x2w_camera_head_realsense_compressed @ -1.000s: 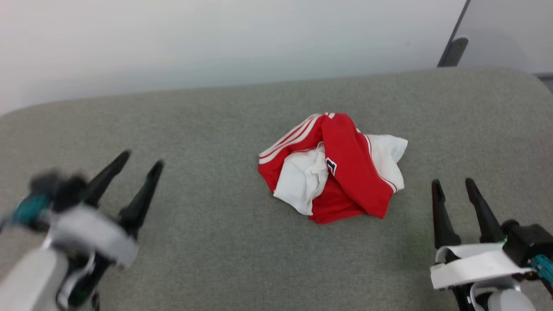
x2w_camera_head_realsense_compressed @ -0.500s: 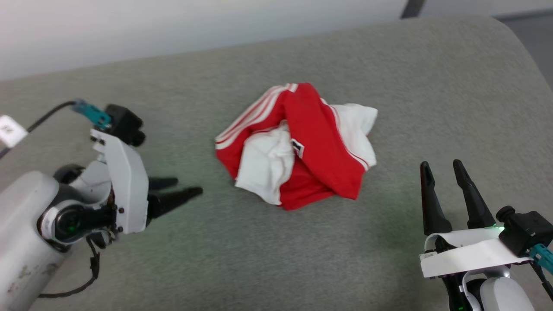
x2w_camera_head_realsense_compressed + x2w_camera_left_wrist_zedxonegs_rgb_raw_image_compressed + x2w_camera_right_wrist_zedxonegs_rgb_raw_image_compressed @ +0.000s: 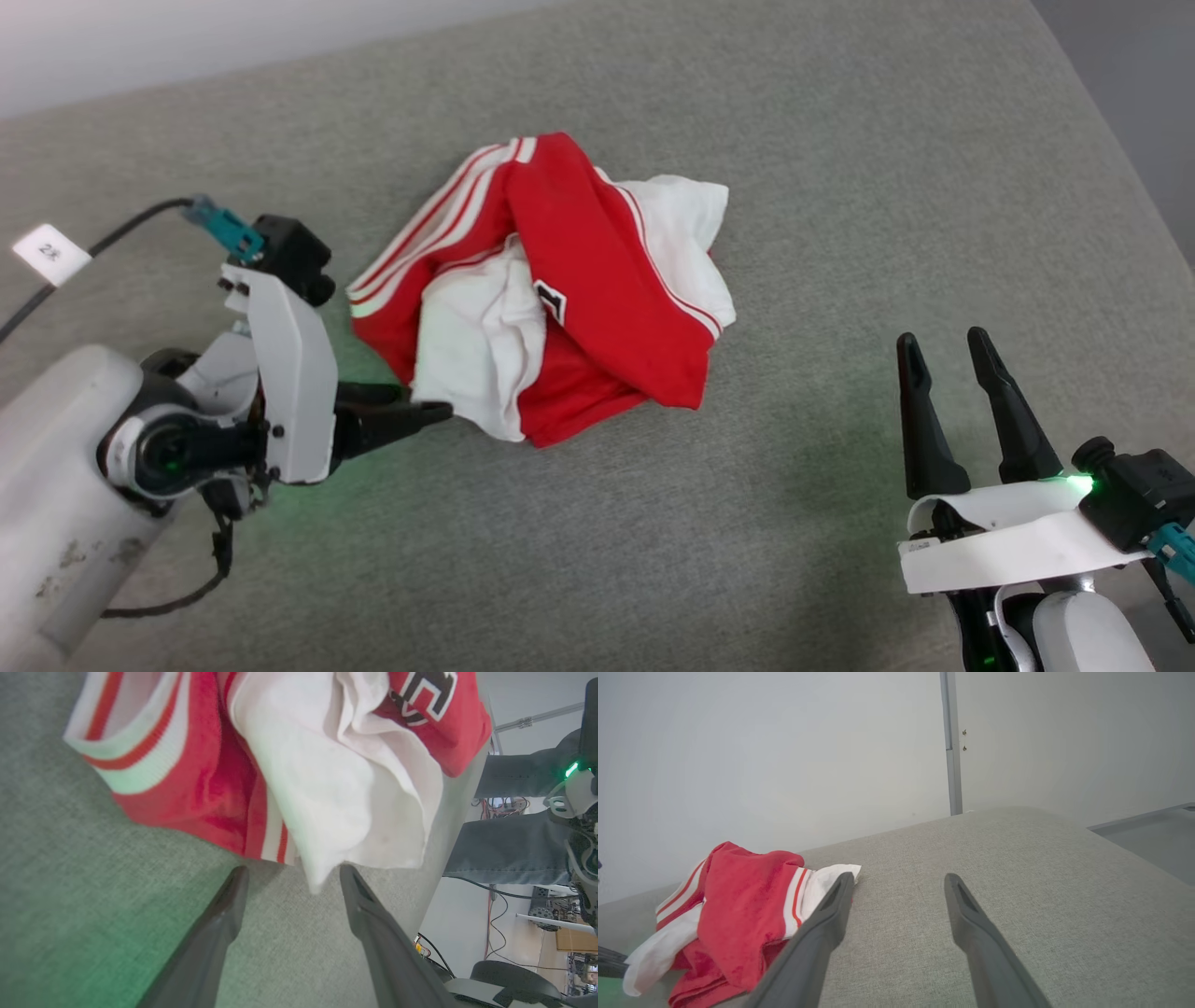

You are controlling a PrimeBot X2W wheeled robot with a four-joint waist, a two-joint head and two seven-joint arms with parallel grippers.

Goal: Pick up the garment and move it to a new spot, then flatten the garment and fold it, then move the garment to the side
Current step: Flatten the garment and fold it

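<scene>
The garment (image 3: 560, 280) lies crumpled in a heap on the grey padded surface (image 3: 840, 187), red with white sleeves, stripe trim and a bit of black print. My left gripper (image 3: 425, 403) lies low at its left front edge, fingers pointing sideways at it and open. In the left wrist view a white fold of the garment (image 3: 327, 788) hangs down to the gap between the fingertips of the left gripper (image 3: 294, 873), with nothing clamped. My right gripper (image 3: 943, 338) stands open to the right of the heap, apart from it. In the right wrist view, the garment (image 3: 738, 914) lies left of the right gripper (image 3: 900, 877).
The padded surface ends at a rounded right edge (image 3: 1111, 177) with dark floor beyond. A pale wall (image 3: 784, 765) runs behind it. A cable with a white tag (image 3: 49, 252) trails from my left wrist. Cables and equipment (image 3: 537, 914) show past the surface's edge.
The head camera has shifted, so the whole picture moved. My left gripper has turned sideways and come up to the garment's left front edge. The right gripper has hardly moved.
</scene>
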